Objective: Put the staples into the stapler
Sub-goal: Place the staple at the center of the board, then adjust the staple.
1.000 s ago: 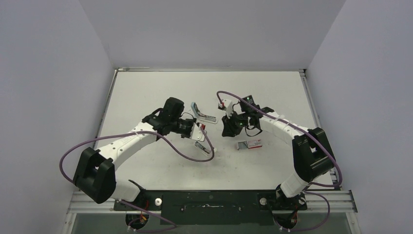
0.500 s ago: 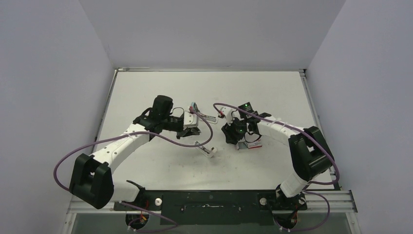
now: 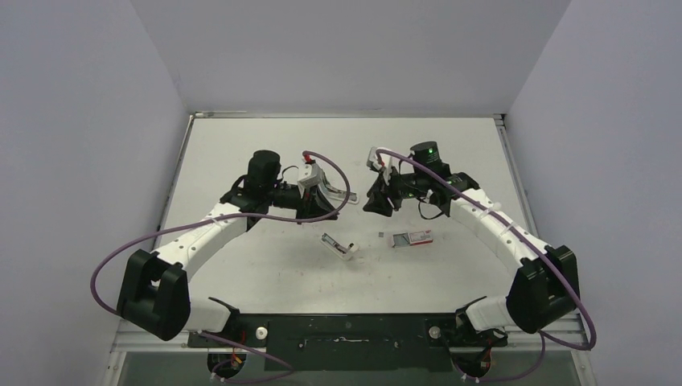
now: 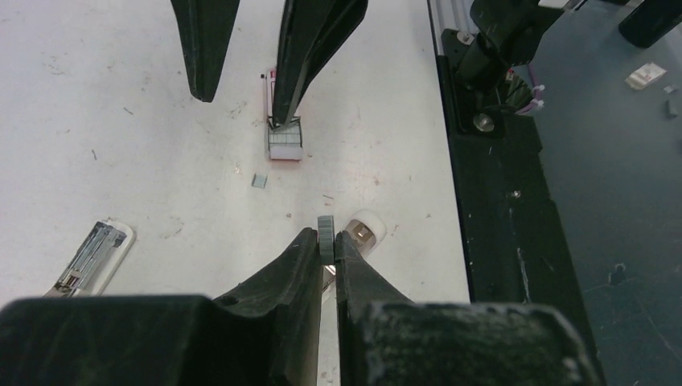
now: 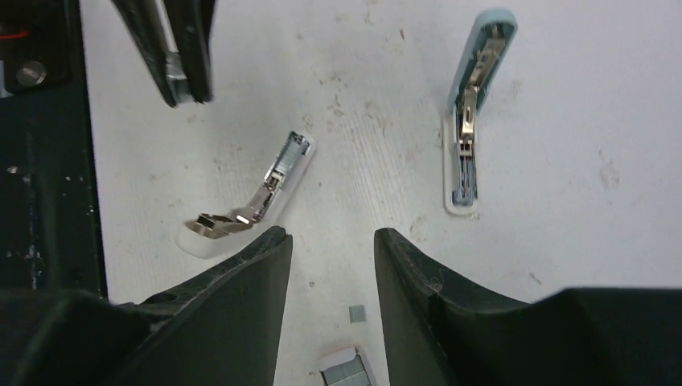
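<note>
Staples, a short grey strip, are pinched between the pressed-together fingers of the left gripper, held above the table. Beneath those fingertips shows the rounded end of a white stapler, which lies open with its metal channel exposed. A blue stapler lies open well apart from it. The right gripper hangs opposite the left one with its fingers spread and nothing between them. Below it sits the red-and-white box, more strips inside. One loose bit lies just beside the box.
</note>
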`<state>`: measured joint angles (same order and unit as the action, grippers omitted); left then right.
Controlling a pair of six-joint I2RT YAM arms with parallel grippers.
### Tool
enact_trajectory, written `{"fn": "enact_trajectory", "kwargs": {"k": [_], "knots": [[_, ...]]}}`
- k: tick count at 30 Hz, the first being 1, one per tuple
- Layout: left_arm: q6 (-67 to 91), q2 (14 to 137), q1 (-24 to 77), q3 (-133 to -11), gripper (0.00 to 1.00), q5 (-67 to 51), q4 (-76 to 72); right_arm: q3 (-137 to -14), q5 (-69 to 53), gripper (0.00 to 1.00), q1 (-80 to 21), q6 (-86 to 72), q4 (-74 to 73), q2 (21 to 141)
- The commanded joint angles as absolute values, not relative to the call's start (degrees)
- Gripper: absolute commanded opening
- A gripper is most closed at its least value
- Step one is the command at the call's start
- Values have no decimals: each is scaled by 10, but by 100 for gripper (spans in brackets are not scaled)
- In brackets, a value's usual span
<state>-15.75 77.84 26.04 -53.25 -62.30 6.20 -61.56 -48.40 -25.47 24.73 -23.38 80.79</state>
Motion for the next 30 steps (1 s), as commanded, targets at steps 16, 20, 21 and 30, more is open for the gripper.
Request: {"fn": "enact_trajectory", "kwargs": {"k": [16,20,21,30], "knots": [[51,804,270,-494,1,-675,-186,-710,-633,39,-313,259,-287,809],[47,807,273,-492,1,-675,-188,-718,-639,38,-318,253,-284,821],[45,806,273,-491,1,-675,-189,-720,-639,37,-318,252,-283,823],[29,804,278,-486,1,-676,-190,-717,-646,28,-320,233,-268,833]]}}
